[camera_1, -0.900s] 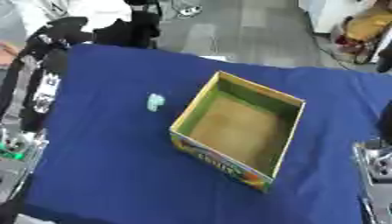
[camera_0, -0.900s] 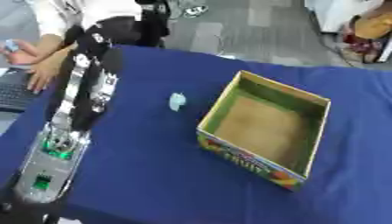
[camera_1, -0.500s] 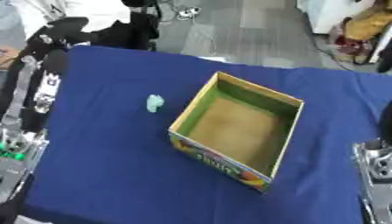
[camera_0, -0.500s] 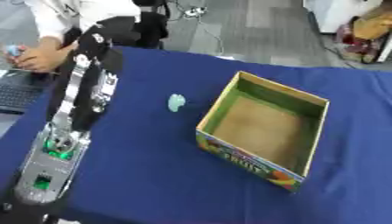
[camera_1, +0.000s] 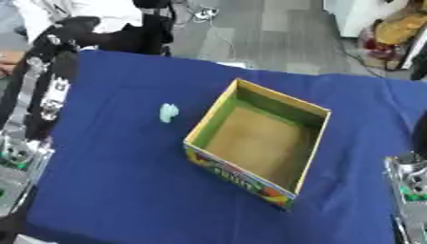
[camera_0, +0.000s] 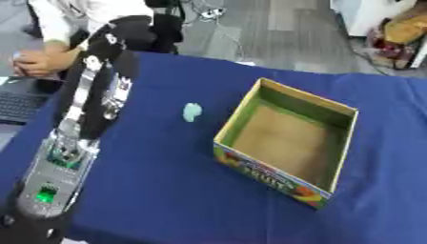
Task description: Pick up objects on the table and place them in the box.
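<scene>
Small pale green object (camera_0: 192,112) sitting on the blue table (camera_0: 158,190), just left of the open box (camera_0: 288,140), not touching. Left arm (camera_0: 87,109) stretched along the left edge, hand up at the far corner, fingers impossible to make out. Right arm (camera_1: 409,186) barely poking in, hand out of view.

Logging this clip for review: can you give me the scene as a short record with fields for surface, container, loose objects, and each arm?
surface: table under a blue cloth
container: open box, green inside walls, brown floor, nothing in it
loose objects: one small pale green object on the cloth, left of the box, apart from it
left arm: arm stretched along the left side; hand not made out
right arm: only a part at the right edge; hand not in view
</scene>
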### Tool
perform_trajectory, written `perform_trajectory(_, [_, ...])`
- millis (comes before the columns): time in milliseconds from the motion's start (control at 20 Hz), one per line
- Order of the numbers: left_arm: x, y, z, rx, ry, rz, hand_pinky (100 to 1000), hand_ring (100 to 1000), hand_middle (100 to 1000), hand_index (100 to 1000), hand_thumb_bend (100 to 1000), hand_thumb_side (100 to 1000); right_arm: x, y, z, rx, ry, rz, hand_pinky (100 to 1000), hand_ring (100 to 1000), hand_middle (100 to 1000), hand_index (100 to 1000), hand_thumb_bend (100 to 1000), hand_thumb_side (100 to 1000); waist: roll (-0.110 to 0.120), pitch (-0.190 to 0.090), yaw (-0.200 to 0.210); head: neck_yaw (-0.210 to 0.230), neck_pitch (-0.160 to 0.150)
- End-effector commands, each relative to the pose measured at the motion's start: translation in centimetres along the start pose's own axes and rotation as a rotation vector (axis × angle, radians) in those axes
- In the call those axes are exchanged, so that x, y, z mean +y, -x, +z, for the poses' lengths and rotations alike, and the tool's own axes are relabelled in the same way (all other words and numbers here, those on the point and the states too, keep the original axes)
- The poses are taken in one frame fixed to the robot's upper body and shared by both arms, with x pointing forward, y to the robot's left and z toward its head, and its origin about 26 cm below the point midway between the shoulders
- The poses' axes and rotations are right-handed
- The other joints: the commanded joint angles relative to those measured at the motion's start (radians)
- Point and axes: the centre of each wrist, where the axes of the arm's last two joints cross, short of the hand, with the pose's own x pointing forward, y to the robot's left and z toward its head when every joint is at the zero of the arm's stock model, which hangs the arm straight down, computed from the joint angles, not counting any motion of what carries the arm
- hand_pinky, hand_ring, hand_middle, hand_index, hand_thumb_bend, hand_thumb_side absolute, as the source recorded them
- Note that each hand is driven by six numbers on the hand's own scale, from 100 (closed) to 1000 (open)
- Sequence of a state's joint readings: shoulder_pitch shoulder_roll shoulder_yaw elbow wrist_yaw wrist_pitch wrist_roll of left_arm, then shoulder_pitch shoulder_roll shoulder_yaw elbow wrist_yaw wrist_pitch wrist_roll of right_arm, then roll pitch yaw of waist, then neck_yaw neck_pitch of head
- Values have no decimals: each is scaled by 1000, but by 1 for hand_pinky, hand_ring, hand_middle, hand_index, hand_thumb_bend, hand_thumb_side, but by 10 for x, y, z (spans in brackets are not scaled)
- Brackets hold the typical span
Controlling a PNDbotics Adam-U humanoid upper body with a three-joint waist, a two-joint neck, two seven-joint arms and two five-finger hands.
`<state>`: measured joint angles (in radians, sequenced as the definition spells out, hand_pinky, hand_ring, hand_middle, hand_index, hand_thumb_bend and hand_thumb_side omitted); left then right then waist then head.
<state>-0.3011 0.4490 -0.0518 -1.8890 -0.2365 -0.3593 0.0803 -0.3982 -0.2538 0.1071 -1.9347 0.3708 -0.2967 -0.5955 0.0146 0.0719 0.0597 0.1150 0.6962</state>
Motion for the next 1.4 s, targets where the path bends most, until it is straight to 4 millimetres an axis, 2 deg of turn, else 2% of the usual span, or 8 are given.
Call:
perform_trajectory(50, [16,6,-11,-25,92,-76,741,716,833,876,284,896,-2,-2,-3,-20,-7,3,193,342,446,518,100,809,4,-15,-3,7,6])
perform_trajectory(350, [30,31,-25,3,268,-168,732,713,829,879,278,908,-2,-2,-1,-14,-15,2,192,341,445,517,100,811,13,-19,-9,18,10])
perform_trajectory(850, [50,68,-36,106,490,-288,698,687,816,892,265,917,-1,-1,1,-7,-29,4,193,341,445,517,100,811,21,-28,-20,25,15])
perform_trajectory(1050, [55,80,-40,151,589,-342,684,668,810,903,190,876,-1,-1,2,-4,-34,5,192,340,444,517,100,811,22,-31,-24,27,17])
perform_trajectory(1100, [57,82,-41,158,613,-355,678,655,802,904,205,837,-1,0,2,-3,-36,5,191,339,444,517,100,812,22,-31,-25,28,18])
perform_trajectory(1250, [60,89,-45,169,672,-387,679,655,801,904,251,819,-1,0,3,-1,-39,6,190,338,443,517,100,813,24,-31,-28,30,19])
perform_trajectory(1400, [63,96,-48,177,716,-409,678,655,801,904,337,786,-1,0,3,1,-42,5,189,337,443,516,100,814,26,-32,-32,33,21])
